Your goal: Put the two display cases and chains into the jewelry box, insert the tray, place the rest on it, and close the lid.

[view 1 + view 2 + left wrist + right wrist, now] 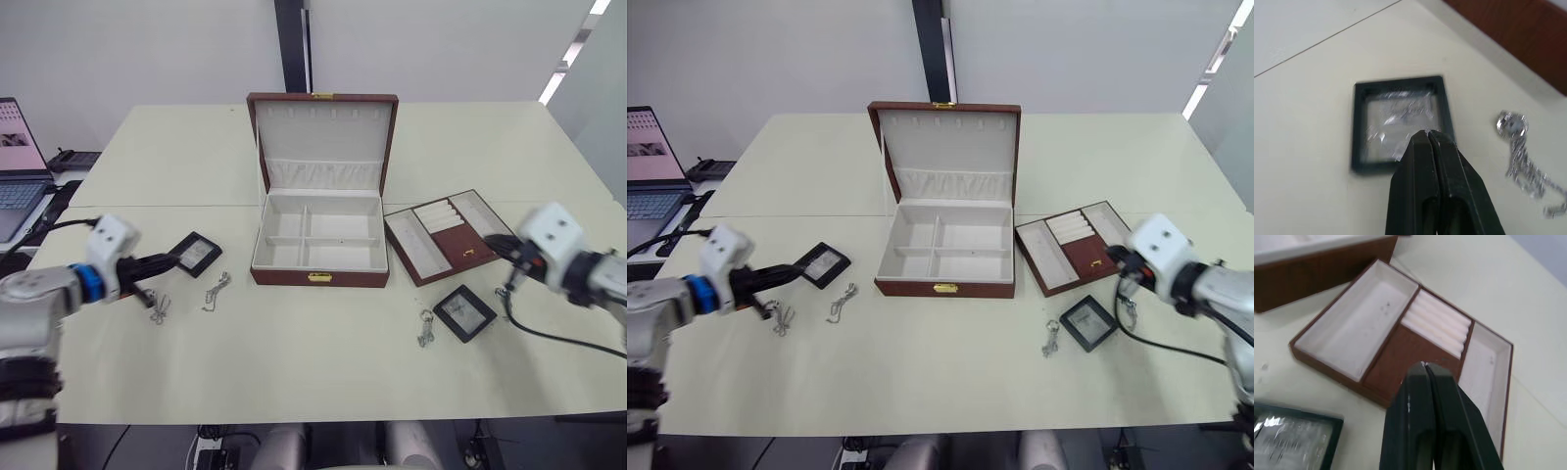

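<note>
- Left end effector [168, 260], two black fingers pressed together, nothing held; tips just at the near edge of a small flat square display case with black frame and clear window [195, 253], which lies flat on the surface.
- Silver metal chain with a ring end [217, 291] lies just beyond that case toward the box; a second silver trinket [159, 309] sits just beside the left end effector, nearer the robot.
- Right end effector [1114, 258], black fingers closed together, empty; it hangs over the edge of the shallow reddish-brown tray with cream compartments, ring rolls and brown centre panel [446, 235].
- Second black-framed display case [464, 312] lies just below the right end effector, apart from it; silver chain piece [425, 328] just beside that case, another small silver piece [1129, 309] near the end effector.
- Large reddish-brown jewelry box [319, 277] sits between the two end effectors, four cream compartments empty, hinged lid [322, 140] standing upright.
- Pale cream surface [313, 372]; open laptop [20, 166] at its left edge; white wall behind.
</note>
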Robot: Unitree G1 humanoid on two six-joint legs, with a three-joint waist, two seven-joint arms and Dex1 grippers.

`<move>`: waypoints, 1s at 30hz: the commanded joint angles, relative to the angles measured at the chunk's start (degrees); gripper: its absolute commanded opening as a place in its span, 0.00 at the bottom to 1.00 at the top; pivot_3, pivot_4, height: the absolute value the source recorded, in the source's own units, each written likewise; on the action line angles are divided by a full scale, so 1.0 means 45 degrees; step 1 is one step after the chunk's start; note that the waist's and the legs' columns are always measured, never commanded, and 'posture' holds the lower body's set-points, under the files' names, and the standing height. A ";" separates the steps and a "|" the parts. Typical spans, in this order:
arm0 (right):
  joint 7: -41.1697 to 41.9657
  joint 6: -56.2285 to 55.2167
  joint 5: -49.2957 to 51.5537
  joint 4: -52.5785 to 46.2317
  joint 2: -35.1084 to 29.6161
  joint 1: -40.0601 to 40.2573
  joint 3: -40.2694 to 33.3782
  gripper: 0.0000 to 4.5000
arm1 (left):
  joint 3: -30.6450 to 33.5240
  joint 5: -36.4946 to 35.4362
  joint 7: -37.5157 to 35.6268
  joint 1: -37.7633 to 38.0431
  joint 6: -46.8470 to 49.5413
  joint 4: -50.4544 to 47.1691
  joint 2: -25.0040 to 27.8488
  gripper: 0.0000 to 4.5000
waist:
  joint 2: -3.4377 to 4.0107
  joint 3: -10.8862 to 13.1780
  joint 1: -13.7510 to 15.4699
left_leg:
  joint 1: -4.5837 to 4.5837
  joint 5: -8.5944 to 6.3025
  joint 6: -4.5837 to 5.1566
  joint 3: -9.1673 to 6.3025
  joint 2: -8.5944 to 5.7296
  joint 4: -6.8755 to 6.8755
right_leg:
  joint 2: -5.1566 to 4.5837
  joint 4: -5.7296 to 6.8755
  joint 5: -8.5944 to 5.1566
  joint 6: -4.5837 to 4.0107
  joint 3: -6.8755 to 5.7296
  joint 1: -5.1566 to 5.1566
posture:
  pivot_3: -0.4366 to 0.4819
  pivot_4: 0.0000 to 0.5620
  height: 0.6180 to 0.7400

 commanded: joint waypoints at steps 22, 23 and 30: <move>0.3642 -0.2818 0.1394 0.1015 0.0393 0.7425 -0.5984 0.89 | 0.3389 -0.1147 -0.0864 0.5096 -0.0805 0.0257 0.0792 1.00 | -0.0001 0.0005 0.0117 | 0.0197 -0.0045 0.0075 0.0040 0.0033 -0.0048 | 0.0000 -0.0039 -0.0018 -0.0015 0.0021 0.0188 | 0.48 0.27 1.00; 0.3605 -0.2834 0.1392 0.1029 0.0360 0.7405 -0.5943 0.98 | 0.3403 -0.1214 -0.0790 0.5061 -0.0688 0.0206 0.0774 1.00 | 0.0000 0.0005 0.0117 | 0.0197 -0.0046 0.0076 0.0039 0.0032 -0.0048 | 0.0000 -0.0043 -0.0018 -0.0015 0.0020 0.0189 | 0.48 0.27 1.00; 0.3634 -0.2678 0.1537 0.1020 0.0168 0.7348 -0.5766 0.99 | 0.3300 -0.1361 -0.0610 0.4954 -0.0429 -0.0023 0.0799 1.00 | -0.0001 0.0005 0.0120 | 0.0196 -0.0047 0.0077 0.0036 0.0032 -0.0050 | 0.0001 -0.0054 -0.0018 -0.0015 0.0016 0.0194 | 0.48 0.27 1.00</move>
